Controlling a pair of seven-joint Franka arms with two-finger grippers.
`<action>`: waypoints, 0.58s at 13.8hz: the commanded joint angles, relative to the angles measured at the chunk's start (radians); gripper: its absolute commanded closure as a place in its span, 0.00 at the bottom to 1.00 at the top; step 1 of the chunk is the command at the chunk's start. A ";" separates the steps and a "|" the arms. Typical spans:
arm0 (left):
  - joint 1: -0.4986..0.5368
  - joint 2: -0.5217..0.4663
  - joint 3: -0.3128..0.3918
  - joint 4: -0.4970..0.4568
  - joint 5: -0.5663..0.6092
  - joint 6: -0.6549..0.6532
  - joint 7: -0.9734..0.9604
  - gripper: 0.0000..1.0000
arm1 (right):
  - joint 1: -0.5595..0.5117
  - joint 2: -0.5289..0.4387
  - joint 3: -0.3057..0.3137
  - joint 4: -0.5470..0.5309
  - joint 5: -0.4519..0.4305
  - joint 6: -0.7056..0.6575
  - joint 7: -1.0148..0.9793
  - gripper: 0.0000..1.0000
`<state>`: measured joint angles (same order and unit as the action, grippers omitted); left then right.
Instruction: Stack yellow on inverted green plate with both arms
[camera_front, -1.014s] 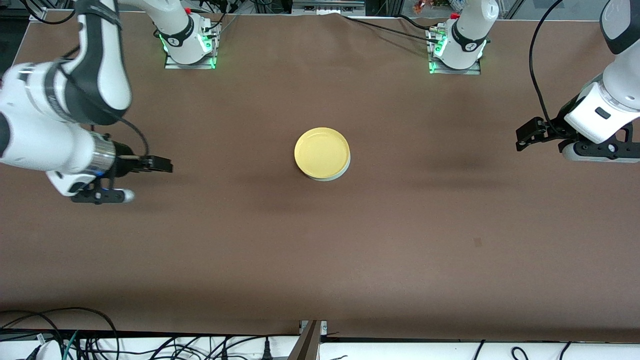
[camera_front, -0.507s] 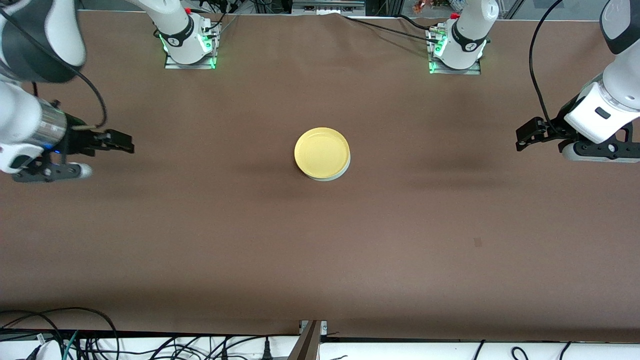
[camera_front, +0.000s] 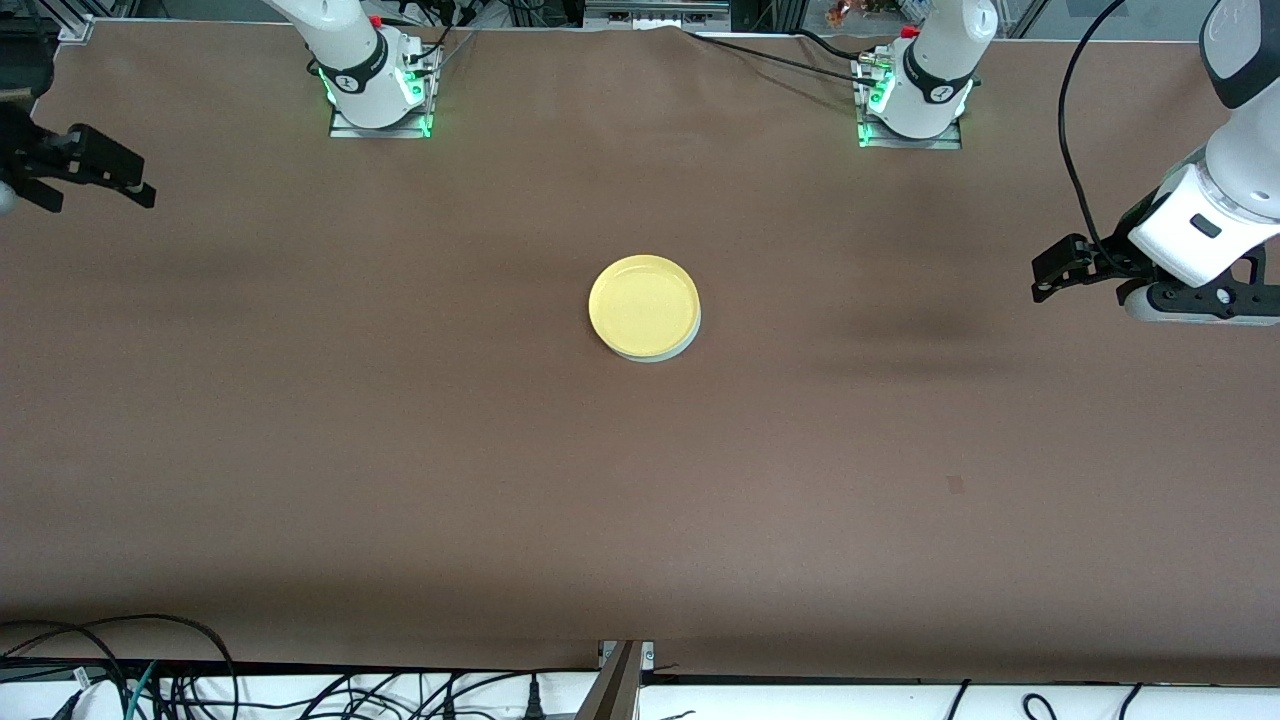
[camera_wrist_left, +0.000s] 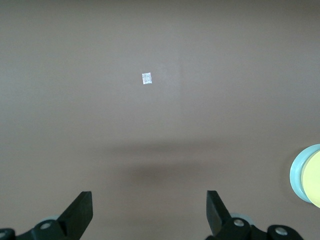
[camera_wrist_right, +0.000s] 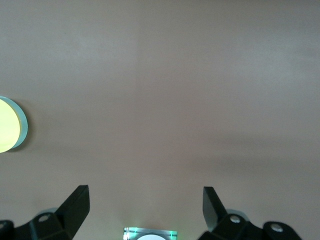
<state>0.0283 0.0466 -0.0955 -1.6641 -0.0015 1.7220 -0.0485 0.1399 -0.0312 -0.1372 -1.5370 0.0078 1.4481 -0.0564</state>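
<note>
From the front, the yellow plate (camera_front: 644, 304) was seen stacked on the green plate (camera_front: 688, 340) in the middle of the table (camera_front: 400, 480), well apart from both grippers. The left gripper (camera_front: 1050, 277) and right gripper (camera_front: 110, 175) were spread wide and held nothing.

In the left wrist view, the fingers (camera_wrist_left: 80, 212) were parted over bare table, with a small white speck (camera_wrist_left: 146, 78) ahead.

In the right wrist view, nothing was found between the fingers (camera_wrist_right: 75, 205). Nothing stood in the way. The stack could be knocked crooked if an arm swung back low.

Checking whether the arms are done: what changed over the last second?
The right gripper, open and empty, pulled away from the plates toward its own end of the table. The left gripper waits, open. The yellow plate stays stacked on the green plate.
</note>
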 joint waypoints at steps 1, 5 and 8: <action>0.009 0.009 -0.004 0.026 -0.026 -0.022 0.030 0.00 | -0.034 -0.004 0.027 -0.023 -0.008 -0.005 0.048 0.00; 0.009 0.009 -0.004 0.027 -0.026 -0.021 0.030 0.00 | -0.032 0.028 0.024 0.009 0.023 -0.038 0.101 0.00; 0.009 0.009 -0.004 0.026 -0.025 -0.022 0.030 0.00 | -0.034 0.031 0.021 0.014 0.023 -0.049 0.098 0.00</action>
<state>0.0283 0.0467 -0.0955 -1.6641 -0.0015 1.7219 -0.0485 0.1257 -0.0093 -0.1290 -1.5524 0.0137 1.4270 0.0311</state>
